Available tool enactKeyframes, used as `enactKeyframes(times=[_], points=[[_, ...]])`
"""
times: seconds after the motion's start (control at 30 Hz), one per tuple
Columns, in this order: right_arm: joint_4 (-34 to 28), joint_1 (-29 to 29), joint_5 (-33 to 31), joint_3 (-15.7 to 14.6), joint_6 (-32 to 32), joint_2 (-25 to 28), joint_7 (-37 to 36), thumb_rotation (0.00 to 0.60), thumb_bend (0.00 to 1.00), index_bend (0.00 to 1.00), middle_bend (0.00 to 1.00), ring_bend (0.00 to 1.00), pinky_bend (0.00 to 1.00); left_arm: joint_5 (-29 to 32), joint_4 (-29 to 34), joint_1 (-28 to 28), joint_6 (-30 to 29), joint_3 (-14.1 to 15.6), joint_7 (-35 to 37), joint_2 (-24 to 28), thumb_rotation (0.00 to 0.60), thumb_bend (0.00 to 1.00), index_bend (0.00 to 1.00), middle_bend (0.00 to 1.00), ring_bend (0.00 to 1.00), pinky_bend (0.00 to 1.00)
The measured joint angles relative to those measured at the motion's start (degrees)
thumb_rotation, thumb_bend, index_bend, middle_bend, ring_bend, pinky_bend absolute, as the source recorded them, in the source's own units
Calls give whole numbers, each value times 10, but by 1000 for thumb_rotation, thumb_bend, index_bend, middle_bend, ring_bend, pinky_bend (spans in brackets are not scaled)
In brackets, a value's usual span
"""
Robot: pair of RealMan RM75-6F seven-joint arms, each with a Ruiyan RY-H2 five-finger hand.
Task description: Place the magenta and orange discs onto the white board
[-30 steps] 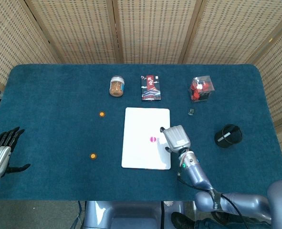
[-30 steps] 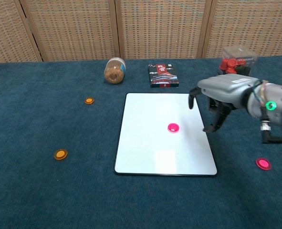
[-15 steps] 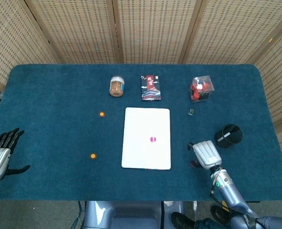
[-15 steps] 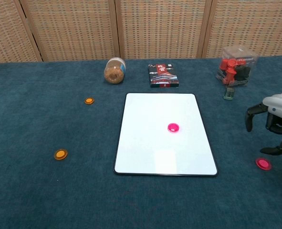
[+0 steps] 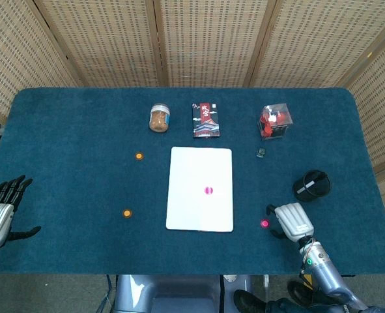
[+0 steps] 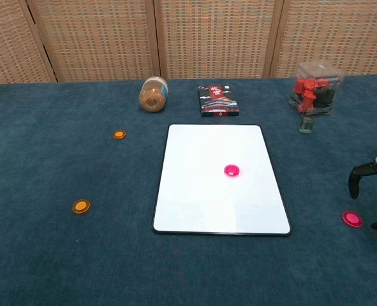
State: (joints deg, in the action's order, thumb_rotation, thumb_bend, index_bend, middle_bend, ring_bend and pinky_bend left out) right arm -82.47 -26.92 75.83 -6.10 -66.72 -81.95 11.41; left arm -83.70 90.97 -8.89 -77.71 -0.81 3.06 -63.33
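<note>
The white board (image 5: 200,169) (image 6: 207,153) lies mid-table with one magenta disc (image 5: 208,190) (image 6: 231,170) on it. A second magenta disc (image 5: 265,223) (image 6: 351,218) sits on the cloth right of the board. Two orange discs lie left of it: a far one (image 5: 139,156) (image 6: 118,134) and a near one (image 5: 127,213) (image 6: 80,206). My right hand (image 5: 292,220) (image 6: 374,178) hovers just right of the loose magenta disc, fingers apart, holding nothing. My left hand (image 5: 0,210) stays at the table's left edge, fingers spread and empty.
Along the back stand a jar (image 5: 159,119), a dark box (image 5: 205,120) and a clear box of red parts (image 5: 275,122). A small dark item (image 5: 261,152) and a black cup (image 5: 311,186) are on the right.
My right hand has drawn back from over the board to the near right, stopping beside the loose magenta disc. The left hand has not moved.
</note>
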Motion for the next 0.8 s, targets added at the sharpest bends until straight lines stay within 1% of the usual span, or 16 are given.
enactKeyframes(times=[0.2, 0.47, 0.8], points=[[-7, -2, -2, 10, 24, -3, 0, 600, 260, 423, 955, 1000, 1000, 0, 0, 1, -1, 0, 2, 0, 600, 0, 0, 0, 0, 0], [-11, -4, -23, 31, 49, -13, 10, 600, 260, 423, 955, 1000, 1000, 0, 0, 0, 4, 1, 3, 1, 600, 0, 0, 0, 0, 0], [-16, -7, -37, 41, 73, -17, 29, 600, 260, 423, 955, 1000, 1000, 4, -1, -2, 8, 0, 0, 0, 600, 0, 0, 0, 0, 0]])
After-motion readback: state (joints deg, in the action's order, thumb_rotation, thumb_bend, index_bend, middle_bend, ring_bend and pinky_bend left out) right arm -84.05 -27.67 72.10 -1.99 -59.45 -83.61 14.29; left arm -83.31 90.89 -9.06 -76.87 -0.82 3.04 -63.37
